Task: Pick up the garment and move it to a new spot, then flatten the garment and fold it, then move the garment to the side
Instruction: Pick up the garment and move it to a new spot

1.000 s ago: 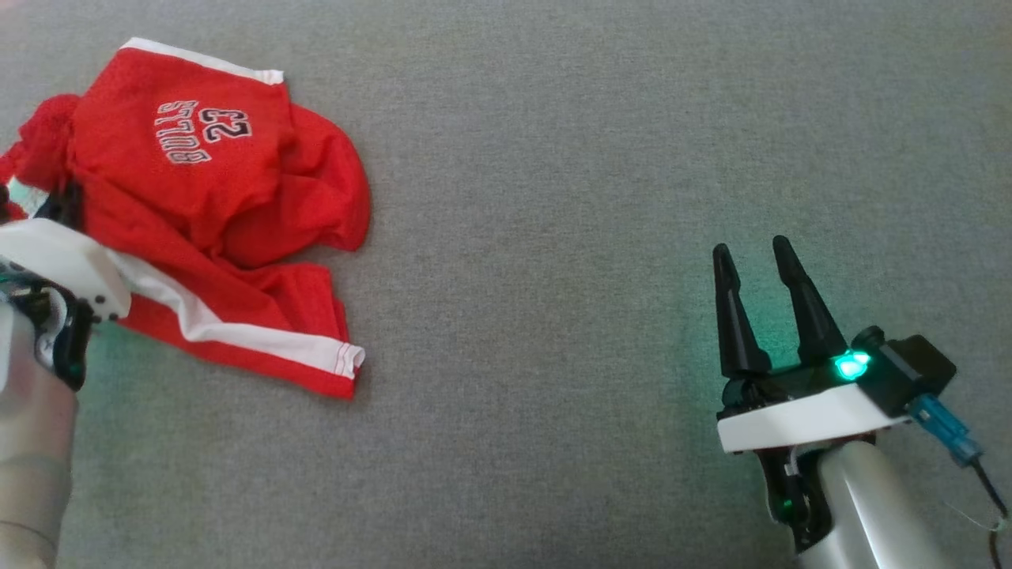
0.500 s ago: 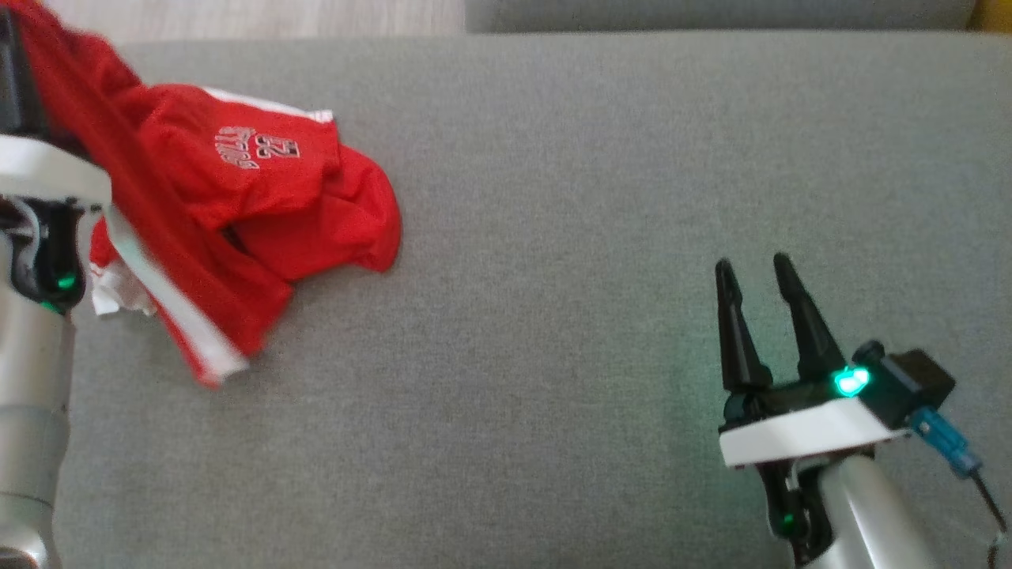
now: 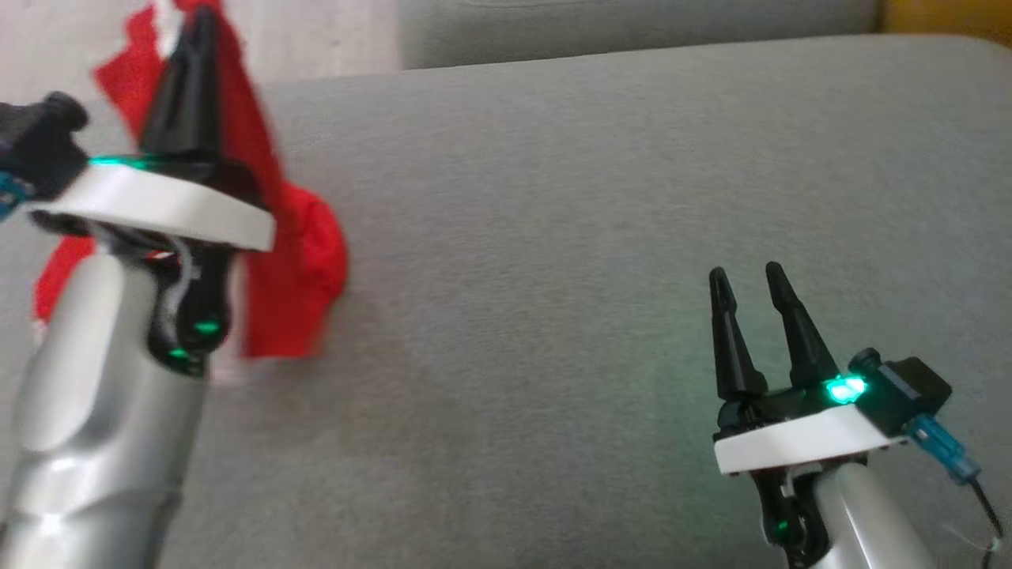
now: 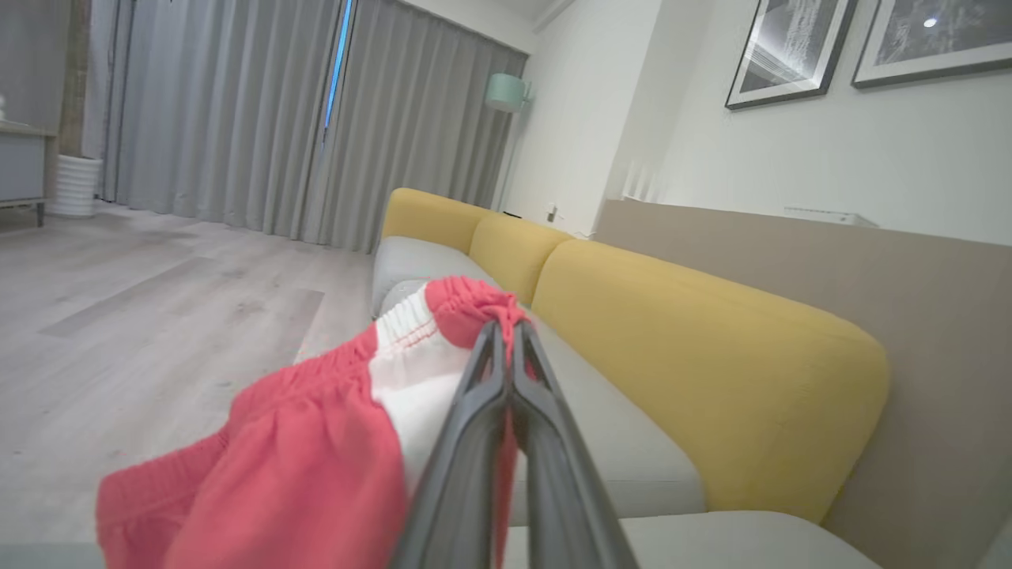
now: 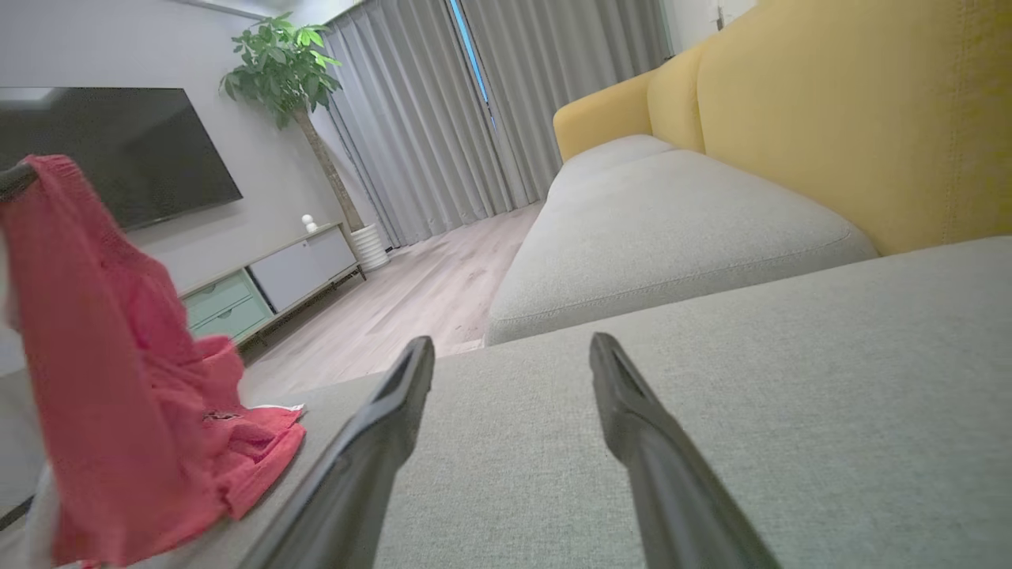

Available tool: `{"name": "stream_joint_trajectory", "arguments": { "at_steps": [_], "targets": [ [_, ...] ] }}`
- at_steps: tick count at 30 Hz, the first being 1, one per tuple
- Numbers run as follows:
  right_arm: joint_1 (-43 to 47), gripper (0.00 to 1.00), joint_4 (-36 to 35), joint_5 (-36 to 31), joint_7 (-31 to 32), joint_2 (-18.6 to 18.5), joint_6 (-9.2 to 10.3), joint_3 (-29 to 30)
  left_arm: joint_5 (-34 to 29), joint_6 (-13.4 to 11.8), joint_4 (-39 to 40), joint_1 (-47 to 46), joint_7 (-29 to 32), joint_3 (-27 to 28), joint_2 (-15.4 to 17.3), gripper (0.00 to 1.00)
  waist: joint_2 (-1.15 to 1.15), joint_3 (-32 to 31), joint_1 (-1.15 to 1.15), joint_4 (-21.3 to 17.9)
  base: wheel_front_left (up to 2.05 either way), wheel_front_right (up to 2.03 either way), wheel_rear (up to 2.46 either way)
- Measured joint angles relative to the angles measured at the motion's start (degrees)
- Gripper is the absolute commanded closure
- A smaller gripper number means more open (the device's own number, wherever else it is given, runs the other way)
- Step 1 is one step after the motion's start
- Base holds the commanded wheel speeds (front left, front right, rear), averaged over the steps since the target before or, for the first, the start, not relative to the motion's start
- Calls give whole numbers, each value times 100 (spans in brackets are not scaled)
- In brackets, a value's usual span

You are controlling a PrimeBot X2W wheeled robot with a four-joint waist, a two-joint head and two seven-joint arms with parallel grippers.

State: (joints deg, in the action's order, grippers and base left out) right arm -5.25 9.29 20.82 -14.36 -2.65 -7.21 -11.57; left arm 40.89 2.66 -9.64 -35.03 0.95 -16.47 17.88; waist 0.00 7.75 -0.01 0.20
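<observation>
Left fingers [image 3: 198,71] are clenched tight on the garment [image 3: 296,261] and raised above the grey sofa cushion [image 3: 553,237]. In the left wrist view the two fingers [image 4: 506,371] meet at the tips, pinching the gathered elastic waistband of the garment [image 4: 316,458]. It is red with a white panel. The cloth bunches over the tips and hangs down left of and below them.

In the head view the red cloth drapes behind and to the right of the left fingers; it is blurred. In the right wrist view the garment [image 5: 103,356] hangs well to the left of the right fingers [image 5: 395,411]. Its lower end lies crumpled on the cushion [image 5: 711,395]. A small dark mark [image 5: 220,414] shows on that crumpled part, too small to read.

Right fingers [image 3: 731,340] are released and spread apart with nothing between them. They sit low over the cushion, well apart from the garment; contact with the cushion cannot be told. A green light [image 3: 846,389] glows at their base.

The yellow backrest [image 4: 696,356] is beyond and right of the left fingers. Two framed pictures [image 4: 791,47] hang on the wall above it, contents too blurred to read. Grey curtains [image 4: 237,118] and wood floor [image 4: 118,316] are to the left of the left fingers. A dark TV screen [image 5: 118,150] and a plant [image 5: 277,71] are up and left of the right fingers.
</observation>
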Motion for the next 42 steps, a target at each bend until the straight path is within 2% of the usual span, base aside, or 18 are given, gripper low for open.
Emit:
{"name": "stream_joint_trajectory", "arguments": {
  "at_steps": [4,7,10,14,18,22,26,28,30,35,39,42],
  "targets": [
    [-95,0,-108,164,-1,-1,0,-70,97,-167,482,82,170,-181,-223,100,0,49,0,-423,0,0,0],
    [-300,0,-223,272,0,-1,0,-174,93,-216,560,55,235,-398,-445,100,0,124,0,-799,0,0,0],
    [-461,0,-344,390,-1,0,0,-300,248,-189,494,-94,221,-498,-814,100,0,221,1,-1202,0,0,0],
    [-498,0,-475,561,-1,-3,0,-355,194,-137,221,-644,-3,-684,-1209,100,0,363,1,-1711,0,0,0],
    [-504,0,-537,642,-1,-4,0,-417,200,-69,-40,-1232,-649,-730,-1488,100,0,510,1,-2130,0,0,0],
    [-503,0,-586,642,-1,-4,0,-402,391,-62,-409,-1382,-1189,-735,-1551,100,0,648,1,-2338,0,0,0],
    [-499,0,-597,632,-1,-3,0,-276,453,42,-1151,-1167,-1306,-777,-1534,100,0,693,1,-2240,0,0,0],
    [-498,0,-597,609,-1,-3,0,-244,435,46,-1664,-892,-1268,-861,-1485,0,0,698,1,-2135,0,0,0],
    [-498,0,-590,549,-1,-2,0,-214,301,114,-2181,-577,-1247,-1020,-1369,0,0,701,2,-2018,0,0,0],
    [-492,0,-553,425,-1,-3,0,-77,333,272,-2954,-54,-1441,-975,-1217,0,0,699,1,-1655,0,0,0],
    [-460,0,-478,271,-1,-2,0,-1,110,368,-2862,-25,-1523,-916,-1161,0,0,648,1,-1307,0,0,0],
    [-444,0,-452,153,-1,-3,0,136,-324,399,-2269,47,-1534,-688,-1116,0,0,565,1,-1023,0,0,0]
  ]
}}
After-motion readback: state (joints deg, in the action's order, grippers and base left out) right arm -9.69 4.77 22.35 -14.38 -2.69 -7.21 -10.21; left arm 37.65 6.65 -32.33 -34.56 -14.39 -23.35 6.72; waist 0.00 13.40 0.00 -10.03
